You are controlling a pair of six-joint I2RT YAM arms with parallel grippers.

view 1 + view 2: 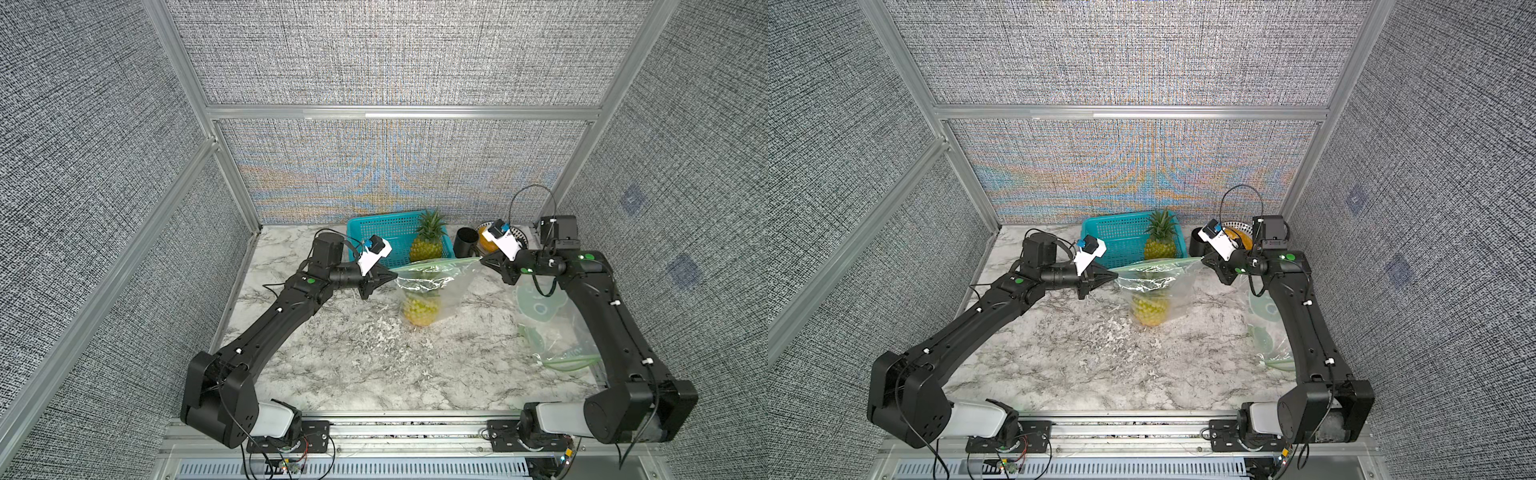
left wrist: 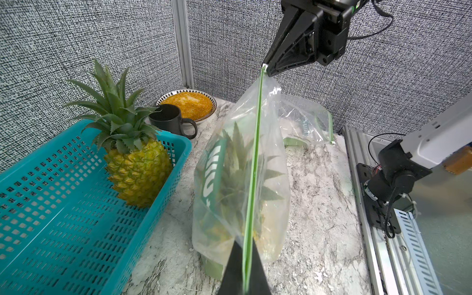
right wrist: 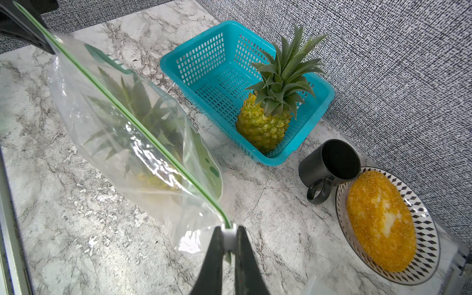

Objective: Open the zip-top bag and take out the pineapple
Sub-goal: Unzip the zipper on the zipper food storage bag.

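The clear zip-top bag (image 1: 453,286) (image 1: 1179,291) hangs stretched between my two grippers, its bottom down at the marble tabletop. The pineapple (image 1: 419,309) (image 1: 1150,309) (image 2: 237,163) (image 3: 138,107) stands upright inside it. My left gripper (image 1: 392,272) (image 1: 1115,274) (image 2: 247,252) is shut on one end of the green zip strip (image 2: 255,153) (image 3: 127,107). My right gripper (image 1: 482,259) (image 1: 1202,259) (image 3: 229,231) is shut on the white slider (image 3: 229,233) at the other end. The strip runs as a single taut line with both sides together.
At the back, a teal basket (image 1: 374,232) (image 2: 63,217) (image 3: 204,66) holds a second pineapple (image 1: 428,241) (image 3: 268,122). A black mug (image 1: 465,243) (image 3: 332,163) and a plate (image 3: 424,240) with an orange bun stand beside it. Another bag (image 1: 552,332) lies under the right arm.
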